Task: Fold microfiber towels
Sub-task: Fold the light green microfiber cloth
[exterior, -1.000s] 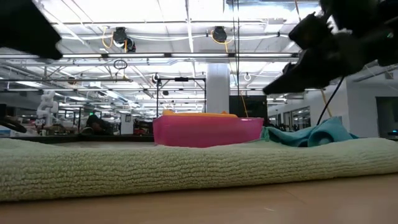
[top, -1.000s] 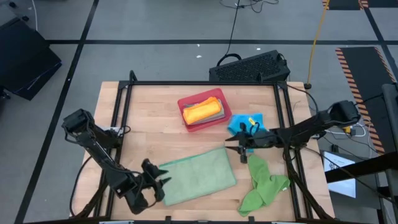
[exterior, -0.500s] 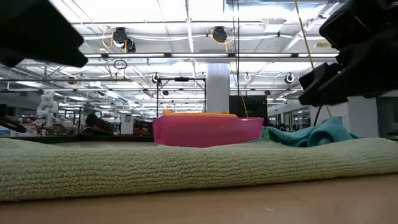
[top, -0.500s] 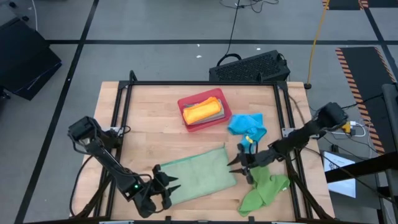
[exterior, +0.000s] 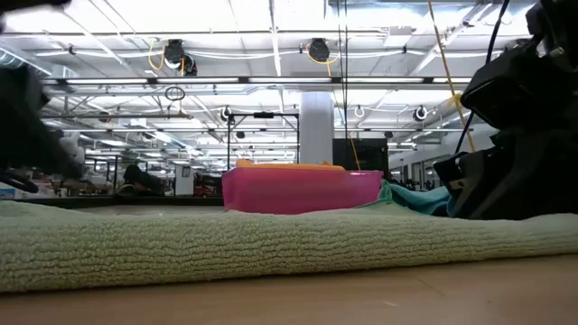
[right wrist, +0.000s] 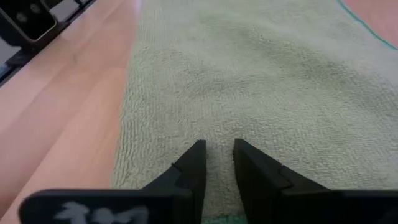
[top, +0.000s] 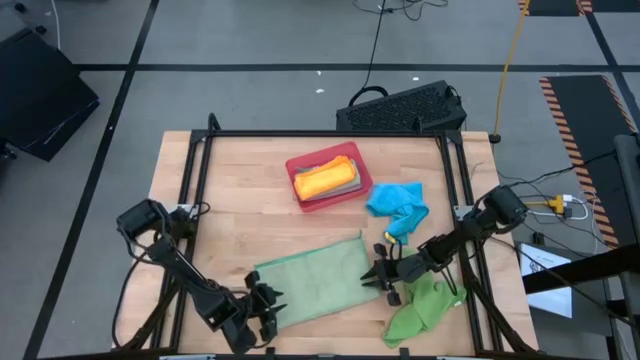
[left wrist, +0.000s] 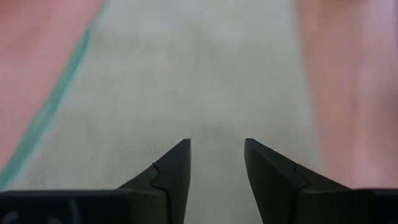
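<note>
With the left gripper (left wrist: 214,165) open over one short end of the sage green towel (top: 315,278) at the table's near middle and the right gripper (right wrist: 219,163) narrowly parted at the opposite end, the edge-grasp step appears current, the next move likely requiring simultaneous pinching; the wrist views show finger spacing.

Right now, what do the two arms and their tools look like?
Both arms are dark, slim, jointed links. The left tool ends in two black, wedge-shaped fingers tapering to points. The right tool has matching black fingers, and white lettering shows on its body.
</note>
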